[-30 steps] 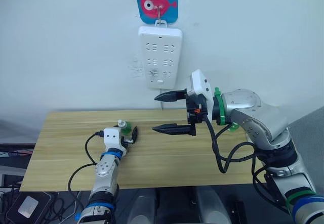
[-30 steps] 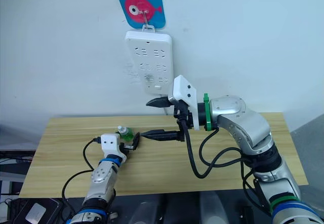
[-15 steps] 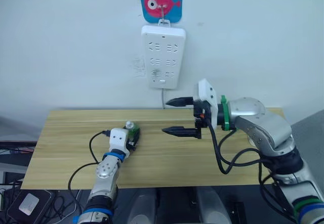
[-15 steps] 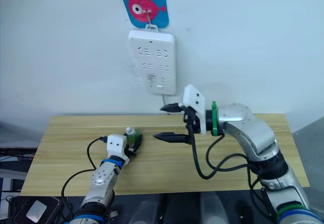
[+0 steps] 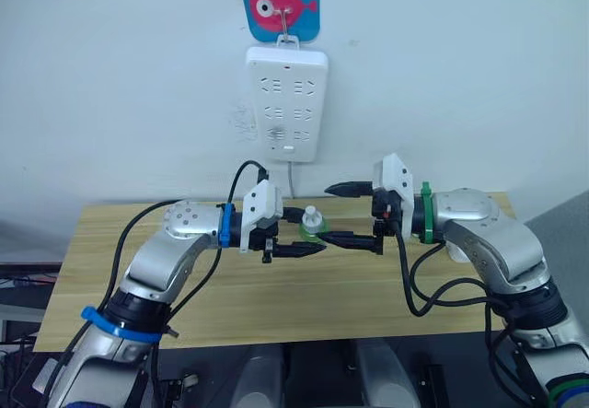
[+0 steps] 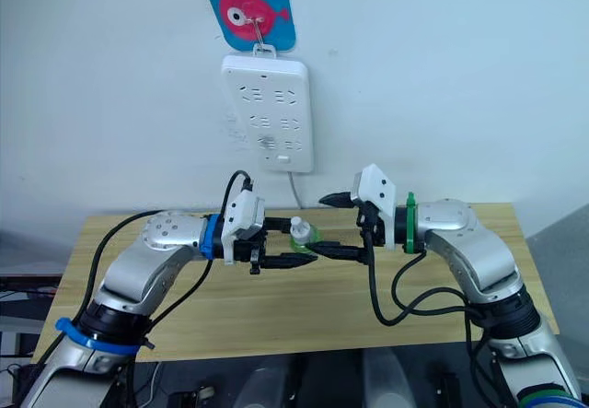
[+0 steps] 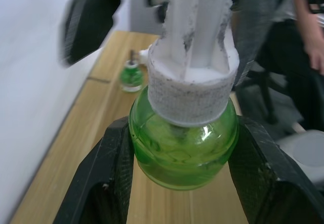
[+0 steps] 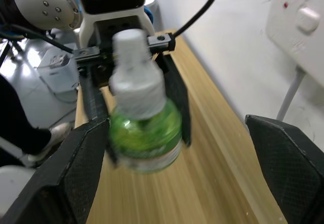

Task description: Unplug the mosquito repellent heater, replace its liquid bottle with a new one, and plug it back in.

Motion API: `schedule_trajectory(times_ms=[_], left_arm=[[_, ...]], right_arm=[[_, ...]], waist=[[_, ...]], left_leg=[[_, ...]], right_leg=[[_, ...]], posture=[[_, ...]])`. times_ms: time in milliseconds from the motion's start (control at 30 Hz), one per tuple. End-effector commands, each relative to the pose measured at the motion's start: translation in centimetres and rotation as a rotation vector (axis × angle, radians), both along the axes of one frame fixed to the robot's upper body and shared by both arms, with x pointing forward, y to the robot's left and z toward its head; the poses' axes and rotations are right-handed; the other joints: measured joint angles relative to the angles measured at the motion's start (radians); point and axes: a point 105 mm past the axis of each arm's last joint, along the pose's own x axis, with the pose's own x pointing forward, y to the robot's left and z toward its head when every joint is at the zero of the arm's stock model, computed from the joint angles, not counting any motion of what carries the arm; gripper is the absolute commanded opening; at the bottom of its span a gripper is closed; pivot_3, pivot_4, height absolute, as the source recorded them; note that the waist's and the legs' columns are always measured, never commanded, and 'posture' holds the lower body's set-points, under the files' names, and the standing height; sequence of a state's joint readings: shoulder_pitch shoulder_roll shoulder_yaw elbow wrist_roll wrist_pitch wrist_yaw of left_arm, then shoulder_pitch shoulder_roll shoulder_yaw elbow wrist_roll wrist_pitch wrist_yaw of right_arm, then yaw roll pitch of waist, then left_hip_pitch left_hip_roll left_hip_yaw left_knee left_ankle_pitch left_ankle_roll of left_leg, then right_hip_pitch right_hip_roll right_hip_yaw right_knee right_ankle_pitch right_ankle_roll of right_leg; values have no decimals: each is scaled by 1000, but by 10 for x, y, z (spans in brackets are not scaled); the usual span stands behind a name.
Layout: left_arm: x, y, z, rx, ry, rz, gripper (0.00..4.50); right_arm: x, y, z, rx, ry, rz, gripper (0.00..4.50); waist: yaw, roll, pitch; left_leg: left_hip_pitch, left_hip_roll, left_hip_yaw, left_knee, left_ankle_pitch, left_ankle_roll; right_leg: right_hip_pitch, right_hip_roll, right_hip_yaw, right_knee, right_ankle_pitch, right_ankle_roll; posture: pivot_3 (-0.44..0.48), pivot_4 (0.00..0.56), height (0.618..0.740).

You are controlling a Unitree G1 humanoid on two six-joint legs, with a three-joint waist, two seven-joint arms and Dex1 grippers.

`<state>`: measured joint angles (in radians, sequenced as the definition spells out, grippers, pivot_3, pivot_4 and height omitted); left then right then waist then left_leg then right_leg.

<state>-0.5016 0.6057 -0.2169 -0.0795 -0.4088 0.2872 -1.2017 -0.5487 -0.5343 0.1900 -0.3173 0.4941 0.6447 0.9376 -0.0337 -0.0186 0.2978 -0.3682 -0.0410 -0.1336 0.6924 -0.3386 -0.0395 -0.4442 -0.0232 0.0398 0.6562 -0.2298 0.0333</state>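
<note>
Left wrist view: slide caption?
Left gripper clamps a green bottle with white cap above the wooden table.

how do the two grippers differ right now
The left gripper is shut on the green bottle, its fingers pressing the bottle's sides. The right gripper is open and holds nothing, its fingers spread wide around the bottle without touching it. Both are raised above the wooden table, pointing toward each other.

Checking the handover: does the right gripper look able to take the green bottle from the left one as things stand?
Probably yes. The left gripper holds the green bottle above the table, and the right gripper is open right beside it, its fingers either side of the bottle in the right wrist view.
</note>
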Motion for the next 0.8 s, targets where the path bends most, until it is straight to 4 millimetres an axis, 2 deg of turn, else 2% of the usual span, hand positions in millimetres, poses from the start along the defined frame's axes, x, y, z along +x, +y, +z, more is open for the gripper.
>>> schedule_trajectory(times_ms=[33, 133, 233, 333, 500, 800], left_arm=[[6, -2, 6, 5, -35, -38, 2242], [8, -3, 6, 8, -41, -47, 2242], [10, -4, 8, 6, -49, -45, 2242], [20, -4, 10, 8, -83, 20, 2242], [25, -8, 18, -42, -78, 84, 2242], [20, -9, 18, -54, -71, 106, 2242]], right_arm=[[-9, 6, 25, 70, -37, 19, 4500], [-9, 9, 25, 69, -42, 4, 4500], [-6, 10, 21, 58, -54, -19, 4500], [-3, 9, 18, 48, -64, -49, 3899], [1, 10, 16, 49, -72, -91, 2212], [4, 16, 14, 65, -86, -134, 2212]], waist=[[-1, 0, 0], [-3, 0, -2], [-7, 0, -2], [-8, 0, -2], [-8, -1, -2], [-7, -1, -3]], left_leg=[[-1, 0, 0, 0, 0, 0], [-3, 0, 0, 1, 0, 0], [-13, -1, 0, 4, 0, -1], [-14, -1, 0, 5, 1, -1], [-14, -1, 0, 5, 1, -1], [-14, -1, 0, 5, 1, -2]], right_leg=[[-1, 0, 0, 0, 0, 0], [-3, 0, 0, 0, 0, 0], [-13, 0, 0, 3, 0, 0], [-14, 0, 0, 3, 0, 0], [-13, -1, 0, 4, 0, 0], [-14, 0, 0, 6, 0, 0]], posture=[[-84, 243, 740], [-89, 241, 740], [-88, 238, 740], [-85, 238, 740], [-73, 237, 740], [-45, 233, 740]])
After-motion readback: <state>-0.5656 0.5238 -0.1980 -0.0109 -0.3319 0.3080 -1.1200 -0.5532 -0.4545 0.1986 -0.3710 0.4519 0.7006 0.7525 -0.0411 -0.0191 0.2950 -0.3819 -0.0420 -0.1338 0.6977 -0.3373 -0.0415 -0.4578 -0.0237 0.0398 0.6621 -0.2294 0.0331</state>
